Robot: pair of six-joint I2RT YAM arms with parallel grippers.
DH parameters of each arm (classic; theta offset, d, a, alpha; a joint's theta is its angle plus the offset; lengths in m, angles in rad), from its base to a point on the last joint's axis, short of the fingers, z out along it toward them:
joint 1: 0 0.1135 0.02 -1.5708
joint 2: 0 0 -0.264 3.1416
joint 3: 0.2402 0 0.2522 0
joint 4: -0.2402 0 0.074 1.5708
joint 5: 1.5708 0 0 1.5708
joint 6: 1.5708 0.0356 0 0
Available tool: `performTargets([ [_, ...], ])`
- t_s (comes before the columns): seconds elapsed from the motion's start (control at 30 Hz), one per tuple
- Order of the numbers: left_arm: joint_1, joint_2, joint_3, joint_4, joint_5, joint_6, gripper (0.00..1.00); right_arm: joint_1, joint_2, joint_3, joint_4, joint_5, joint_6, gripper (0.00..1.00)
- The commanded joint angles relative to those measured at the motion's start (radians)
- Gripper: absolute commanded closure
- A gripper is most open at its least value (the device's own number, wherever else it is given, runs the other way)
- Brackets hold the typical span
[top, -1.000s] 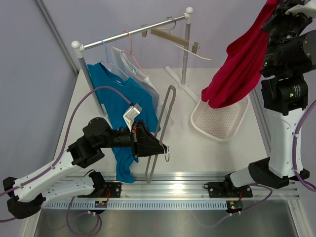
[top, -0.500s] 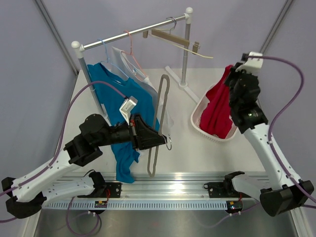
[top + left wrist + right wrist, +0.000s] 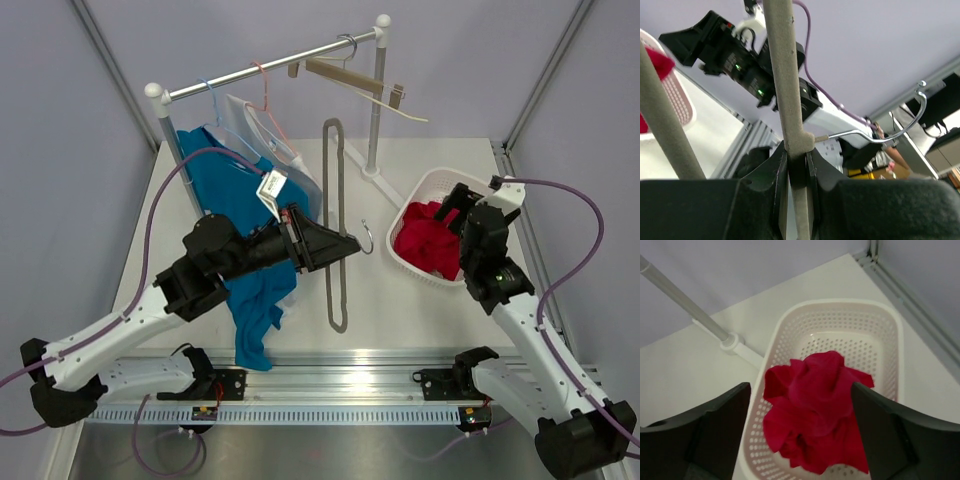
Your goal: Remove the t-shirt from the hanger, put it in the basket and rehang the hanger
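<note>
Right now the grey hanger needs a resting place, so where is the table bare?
Bare table lies between the grey hanger, the basket and the near rail. A smaller patch lies behind the basket. Crowded: the left side, under the blue t-shirt and left arm.

Lighting bright, even and diffuse from overhead; faint soft shadows on the white surface [image 3: 400, 315]; mild glare along the metal rail [image 3: 340, 382] at its near edge; left wrist view backlit, left pincer [image 3: 797, 162] dark and soft, far background blurred.
</note>
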Motion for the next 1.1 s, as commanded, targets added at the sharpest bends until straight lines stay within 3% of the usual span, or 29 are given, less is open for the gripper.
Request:
performTargets([
  [0.0,0.009,0.049,0.104,0.12,-0.121,-0.031,1.0,-0.003,0.018,0.12,-0.189,-0.101,0.046,0.01],
  [0.17,0.058,0.162,0.138,0.265,-0.12,-0.124,1.0,-0.003,-0.112,0.237,-0.326,-0.323,0.049,0.01],
  [0.3,0.14,0.242,0.137,0.379,-0.11,-0.259,1.0,-0.002,-0.25,0.208,-0.274,-0.724,0.071,0.02],
  [0.47,0.171,0.325,0.212,0.389,-0.164,-0.258,1.0,-0.002,-0.4,0.192,-0.225,-0.94,0.071,0.05],
  [0.6,0.171,0.366,0.25,0.398,-0.195,-0.253,1.0,-0.002,-0.356,0.22,-0.207,-1.136,0.083,0.09],
  [0.9,0.171,0.434,0.241,0.479,-0.218,-0.242,1.0,0.067,-0.232,0.279,-0.199,-1.17,0.074,0.2],
  [0.97,0.171,0.441,0.238,0.476,-0.227,-0.242,1.0,0.151,-0.206,0.302,-0.231,-1.126,0.039,0.2],
  [1.07,0.171,0.446,0.235,0.482,-0.233,-0.244,1.0,0.288,-0.149,0.339,-0.289,-0.935,-0.021,0.22],
])
